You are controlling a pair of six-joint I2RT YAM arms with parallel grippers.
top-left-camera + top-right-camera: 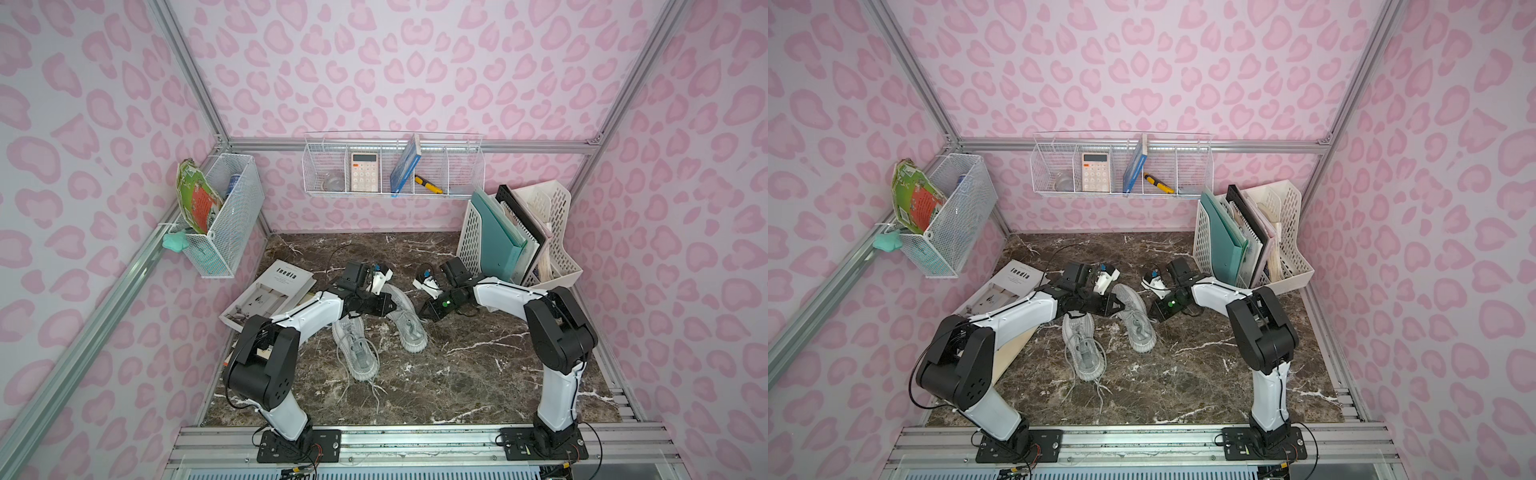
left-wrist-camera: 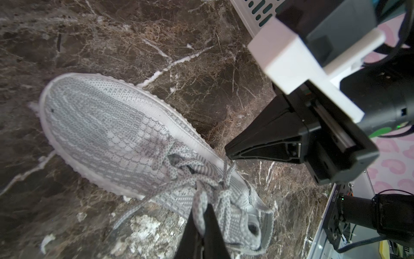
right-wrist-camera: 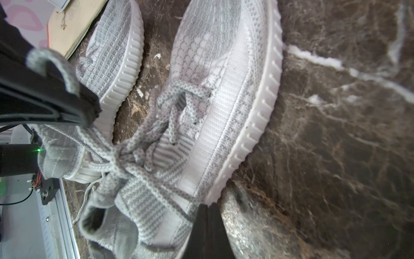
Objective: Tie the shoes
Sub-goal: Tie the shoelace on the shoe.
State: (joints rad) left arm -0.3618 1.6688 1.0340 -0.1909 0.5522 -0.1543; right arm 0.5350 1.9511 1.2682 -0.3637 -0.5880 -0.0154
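Two light grey knit shoes lie on the marble table. The left shoe (image 1: pixel 359 353) (image 1: pixel 1086 353) has loose laces trailing toward the front. My grippers meet over the right shoe (image 1: pixel 409 328) (image 2: pixel 107 125) (image 3: pixel 224 101). The left gripper (image 1: pixel 392 306) (image 2: pixel 202 215) is shut on a lace loop of this shoe. The right gripper (image 1: pixel 424 312) (image 3: pixel 207 206) is shut on another lace strand, which runs taut from the crossing above the tongue. The right wrist view also takes in the left shoe (image 3: pixel 116 44) and the left gripper's fingers (image 3: pixel 67 105), draped with lace.
A magazine (image 1: pixel 270 295) lies at the table's left, partly under my left arm. A white file organiser (image 1: pixel 519 241) stands at the back right. Wire baskets hang on the back wall (image 1: pixel 395 170) and the left wall (image 1: pixel 224 216).
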